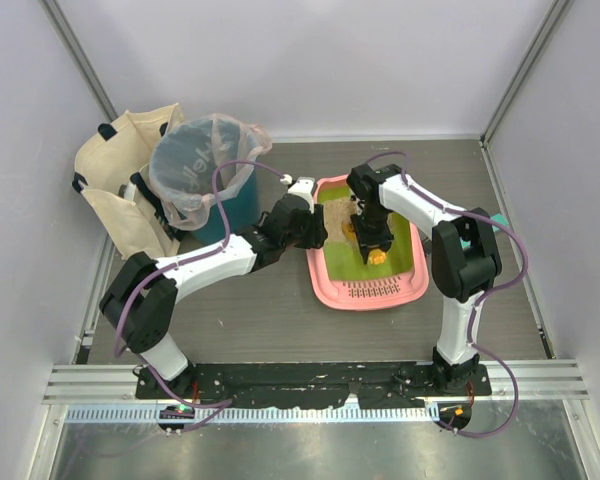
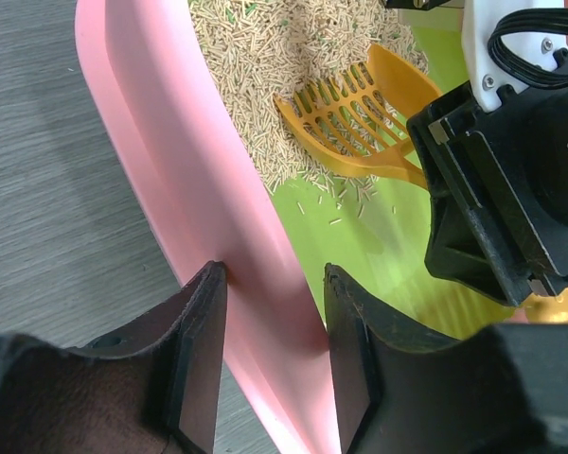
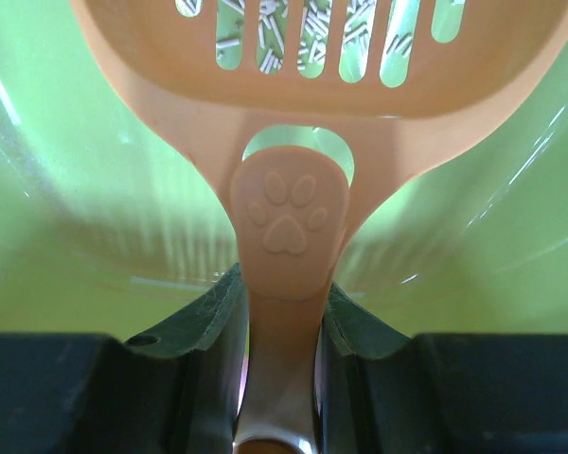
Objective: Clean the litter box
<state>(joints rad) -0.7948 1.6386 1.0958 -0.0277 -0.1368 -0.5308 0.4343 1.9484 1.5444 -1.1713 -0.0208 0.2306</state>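
litter box (image 1: 325,290) lies at 3 o'clock from the bin (image 1: 238,200). left gripper (image 2: 270,284) jaws pinch its rim. right gripper (image 3: 279,312) clamps the scoop (image 3: 289,218) at the litter (image 2: 256,66). sifting looks barely begun; dumping remains.

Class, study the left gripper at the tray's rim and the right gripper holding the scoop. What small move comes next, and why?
Probably move the scoop through the litter: the left gripper's jaws pinch the pink side wall of the litter box, while the right gripper clamps the scoop, whose head lies in the litter. A steadied box should not slide during scooping.
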